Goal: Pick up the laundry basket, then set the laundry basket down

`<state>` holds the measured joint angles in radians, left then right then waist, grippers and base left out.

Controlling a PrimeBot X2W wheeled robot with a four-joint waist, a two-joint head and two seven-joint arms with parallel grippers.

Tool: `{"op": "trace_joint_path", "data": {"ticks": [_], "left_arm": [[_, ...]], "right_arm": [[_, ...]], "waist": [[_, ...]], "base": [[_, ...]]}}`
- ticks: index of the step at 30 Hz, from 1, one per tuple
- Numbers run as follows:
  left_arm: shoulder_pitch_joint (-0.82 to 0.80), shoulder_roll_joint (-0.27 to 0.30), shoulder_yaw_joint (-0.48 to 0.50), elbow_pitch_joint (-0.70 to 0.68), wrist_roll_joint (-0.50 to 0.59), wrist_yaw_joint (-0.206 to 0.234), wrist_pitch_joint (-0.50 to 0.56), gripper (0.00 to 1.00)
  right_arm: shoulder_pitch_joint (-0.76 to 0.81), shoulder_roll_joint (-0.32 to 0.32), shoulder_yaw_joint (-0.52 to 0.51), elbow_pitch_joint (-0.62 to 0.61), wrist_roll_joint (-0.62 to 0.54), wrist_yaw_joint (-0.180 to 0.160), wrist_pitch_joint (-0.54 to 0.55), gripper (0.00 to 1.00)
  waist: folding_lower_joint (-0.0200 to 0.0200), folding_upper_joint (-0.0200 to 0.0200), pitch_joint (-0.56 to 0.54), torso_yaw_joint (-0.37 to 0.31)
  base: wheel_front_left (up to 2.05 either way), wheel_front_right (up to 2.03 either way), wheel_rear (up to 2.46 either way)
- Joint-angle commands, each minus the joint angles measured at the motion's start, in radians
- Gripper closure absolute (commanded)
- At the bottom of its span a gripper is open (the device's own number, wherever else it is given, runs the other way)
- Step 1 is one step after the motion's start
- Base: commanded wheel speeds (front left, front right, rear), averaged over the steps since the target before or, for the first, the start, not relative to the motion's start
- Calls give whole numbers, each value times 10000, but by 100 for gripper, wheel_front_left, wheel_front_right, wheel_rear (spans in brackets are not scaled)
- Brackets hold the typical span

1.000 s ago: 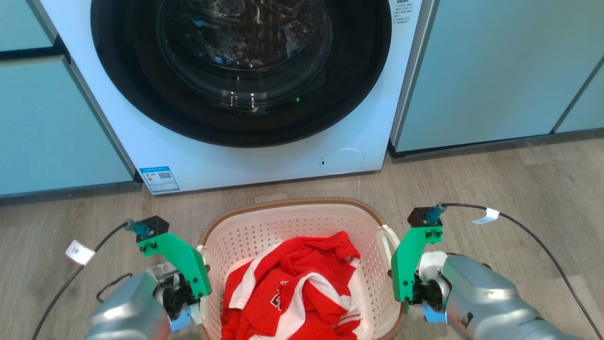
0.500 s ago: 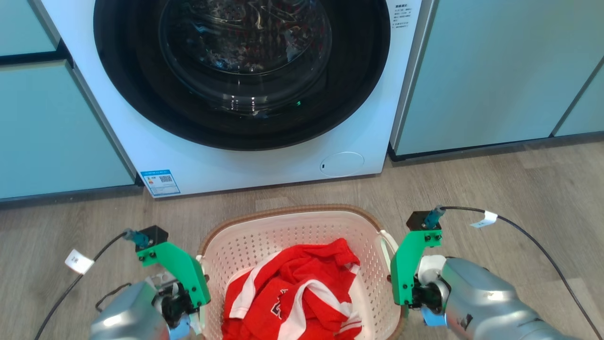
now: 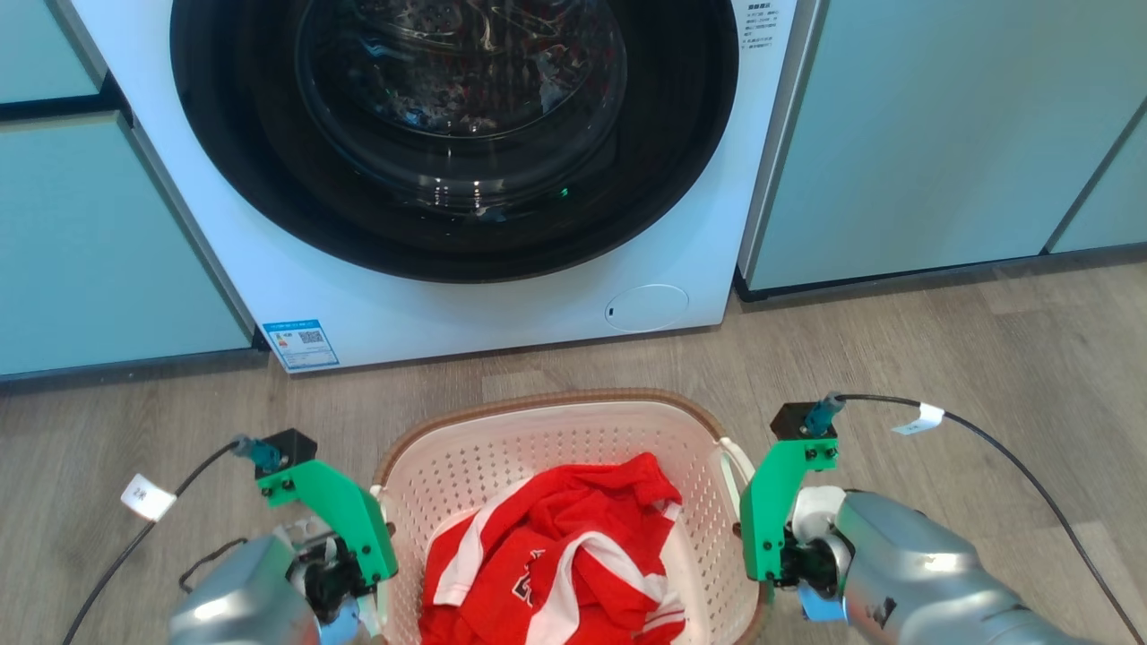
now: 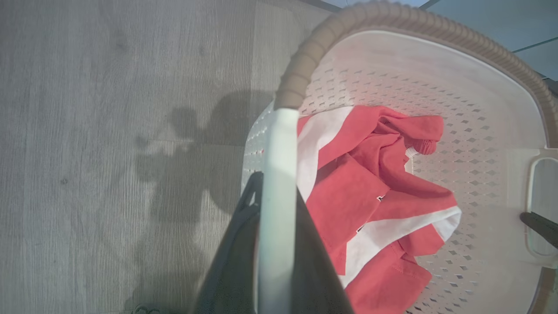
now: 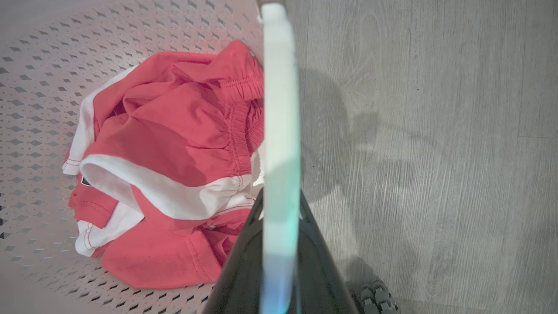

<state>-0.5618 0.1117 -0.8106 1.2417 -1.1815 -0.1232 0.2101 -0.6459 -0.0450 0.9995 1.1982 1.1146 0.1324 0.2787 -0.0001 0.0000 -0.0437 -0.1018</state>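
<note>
— Where, and facing how?
— Before white front-loading washing machine (image 3: 448, 309) with dark round glass door, over grey wood-grain floor (image 3: 941, 340): small white perforated plastic laundry basket (image 3: 538, 400) with brown rim band, upright, mouth up. One rounded wall toward the washer, handles out to left and right; long axis hard to call, near end cut off. Crumpled red-and-white garment (image 3: 556, 546) inside.
— And the arms?
— Silver left forearm (image 3: 242, 596) and right forearm (image 3: 923, 573) low at either flank, angled inward. Left gripper (image 4: 277, 192) clamped on white left handle (image 4: 279, 144); right gripper (image 5: 280, 200) likewise on white right handle (image 5: 281, 109).
</note>
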Motion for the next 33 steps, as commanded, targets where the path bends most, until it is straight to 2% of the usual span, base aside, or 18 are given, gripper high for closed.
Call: {"op": "trace_joint_path", "data": {"ticks": [1, 23, 33], "left_arm": [[-657, 445, 251, -149, -124, -75, -112, 100], [-738, 444, -29, -93, -285, -75, -419, 100], [-982, 404, -125, -83, -248, -75, -1126, 100]], "right_arm": [[-179, -53, 59, -34, 69, -17, -130, 100], [-338, -53, 503, 41, 577, -17, -380, 100], [-585, -53, 694, 83, 602, -17, -945, 100]], "waist": [[1, 0, 1, 4], [1, 0, 149, 136], [1, 0, 917, 119]], "base": [[0, 0, 0], [0, 0, 0], [0, 0, 0]]}}
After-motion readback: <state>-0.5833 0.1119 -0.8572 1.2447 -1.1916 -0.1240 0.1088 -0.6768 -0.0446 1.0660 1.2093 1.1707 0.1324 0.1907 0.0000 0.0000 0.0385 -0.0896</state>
